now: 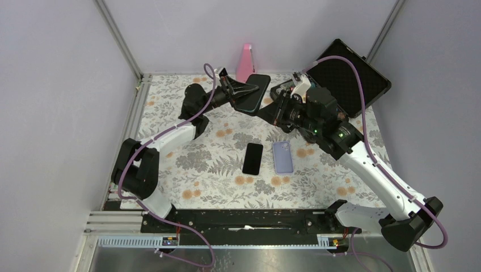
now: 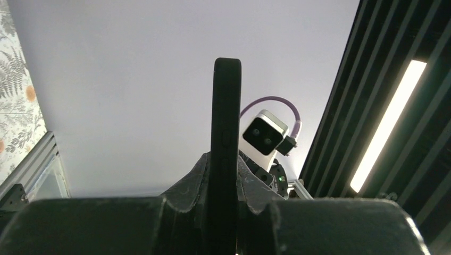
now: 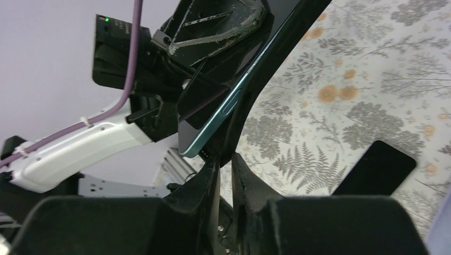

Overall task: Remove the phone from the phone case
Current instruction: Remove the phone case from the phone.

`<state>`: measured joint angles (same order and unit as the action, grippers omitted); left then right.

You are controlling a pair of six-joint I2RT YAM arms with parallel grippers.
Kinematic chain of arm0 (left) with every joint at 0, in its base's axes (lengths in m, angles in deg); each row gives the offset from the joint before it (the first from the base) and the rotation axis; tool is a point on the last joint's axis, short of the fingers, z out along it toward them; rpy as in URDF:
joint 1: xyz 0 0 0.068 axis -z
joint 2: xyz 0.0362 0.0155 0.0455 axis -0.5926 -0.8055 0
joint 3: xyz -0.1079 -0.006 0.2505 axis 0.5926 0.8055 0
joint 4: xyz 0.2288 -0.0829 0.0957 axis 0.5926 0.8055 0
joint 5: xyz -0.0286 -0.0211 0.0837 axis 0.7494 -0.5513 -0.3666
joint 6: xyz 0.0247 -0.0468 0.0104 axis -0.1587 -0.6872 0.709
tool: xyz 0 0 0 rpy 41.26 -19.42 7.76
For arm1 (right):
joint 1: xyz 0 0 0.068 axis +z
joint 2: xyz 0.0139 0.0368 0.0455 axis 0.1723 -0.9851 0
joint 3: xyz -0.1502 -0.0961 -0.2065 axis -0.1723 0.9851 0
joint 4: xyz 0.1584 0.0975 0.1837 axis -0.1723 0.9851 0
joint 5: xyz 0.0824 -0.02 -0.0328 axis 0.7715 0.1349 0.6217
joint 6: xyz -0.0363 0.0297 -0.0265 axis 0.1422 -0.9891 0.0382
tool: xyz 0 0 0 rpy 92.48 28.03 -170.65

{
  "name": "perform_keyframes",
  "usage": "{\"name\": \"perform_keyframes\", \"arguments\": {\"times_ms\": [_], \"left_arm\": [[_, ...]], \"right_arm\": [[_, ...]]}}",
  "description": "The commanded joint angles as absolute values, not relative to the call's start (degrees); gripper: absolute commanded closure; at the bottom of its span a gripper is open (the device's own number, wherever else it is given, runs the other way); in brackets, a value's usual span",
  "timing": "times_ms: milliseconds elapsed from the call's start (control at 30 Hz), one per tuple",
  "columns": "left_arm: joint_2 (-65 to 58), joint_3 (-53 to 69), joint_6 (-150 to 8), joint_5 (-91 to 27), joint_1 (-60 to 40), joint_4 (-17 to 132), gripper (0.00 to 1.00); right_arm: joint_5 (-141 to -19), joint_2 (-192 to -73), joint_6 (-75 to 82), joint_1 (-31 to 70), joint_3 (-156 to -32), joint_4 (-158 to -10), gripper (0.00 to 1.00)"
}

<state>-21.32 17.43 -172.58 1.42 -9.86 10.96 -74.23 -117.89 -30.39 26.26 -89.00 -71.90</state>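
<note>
Two grippers meet over the far middle of the floral table [image 1: 215, 170], both on one handset held in the air. The left gripper [image 1: 231, 89] is clamped across the phone case [image 1: 253, 92], and its wrist view shows that black case [image 2: 227, 106] edge-on and upright between the closed fingers [image 2: 186, 183]. The right gripper [image 1: 274, 105] comes in from the other side at the case's lower corner. Its wrist view shows its fingers [image 3: 208, 183] pinched nearly together on a thin black edge of the phone case [image 3: 266, 58]. There the teal-framed phone [image 3: 210, 114] stands slightly apart from that edge at the corner while still sitting in the case higher up. On the table nearer the arm bases, a black handset [image 1: 253, 158] lies flat just beside a lavender slab [image 1: 282, 157]; whether this is a phone or an empty case I cannot tell. A pink object [image 1: 245, 59] stands at the back wall, and the open lid of a black case [image 1: 347, 69] leans in the far right corner.
</note>
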Motion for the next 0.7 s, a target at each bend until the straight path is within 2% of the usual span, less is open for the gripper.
{"name": "perform_keyframes", "arguments": {"times_ms": [0,133,367,533,667], "left_arm": [[-14.08,13.77,-177.40,3.13,-8.04,4.74,1.00],[-13.38,13.91,-176.66,2.98,-7.98,6.99,1.00],[-13.19,13.55,-174.82,3.82,-7.96,8.63,1.00],[-13.63,12.88,-170.28,6.90,-8.04,8.50,1.00],[-12.07,11.84,-160.25,7.61,-8.04,17.28,1.00]], "right_arm": [[-89.29,-120.14,-20.60,25.73,-88.40,-58.94,1.00],[-97.54,-120.17,-18.88,25.85,-89.16,-55.47,1.00],[-101.84,-120.44,-14.88,26.03,-92.33,-51.52,1.00],[-96.42,-119.08,-12.04,25.00,-93.25,-51.78,1.00],[-85.71,-119.37,-13.57,24.78,-95.27,-50.93,1.00]]}}
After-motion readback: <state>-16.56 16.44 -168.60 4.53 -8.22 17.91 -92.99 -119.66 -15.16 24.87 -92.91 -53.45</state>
